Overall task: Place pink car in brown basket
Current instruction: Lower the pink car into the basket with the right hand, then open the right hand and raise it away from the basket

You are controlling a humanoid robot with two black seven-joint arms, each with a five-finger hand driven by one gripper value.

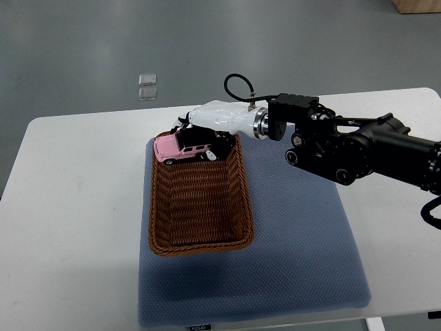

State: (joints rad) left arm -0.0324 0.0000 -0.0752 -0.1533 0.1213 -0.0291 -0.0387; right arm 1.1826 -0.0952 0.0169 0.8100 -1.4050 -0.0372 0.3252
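A pink toy car (176, 147) hangs over the far end of the brown wicker basket (160, 227). My right hand (207, 138), white with black fingers, is shut on the car from the right side. Its black arm (358, 148) reaches in from the right edge. The basket lies lengthwise on a blue-grey mat (296, 241) and holds nothing on its woven floor. My left arm does not show.
The mat sits on a white table (76, 207). Two small clear squares (147, 86) lie on the grey floor beyond the table's far edge. A wooden box corner (417, 5) shows at the top right.
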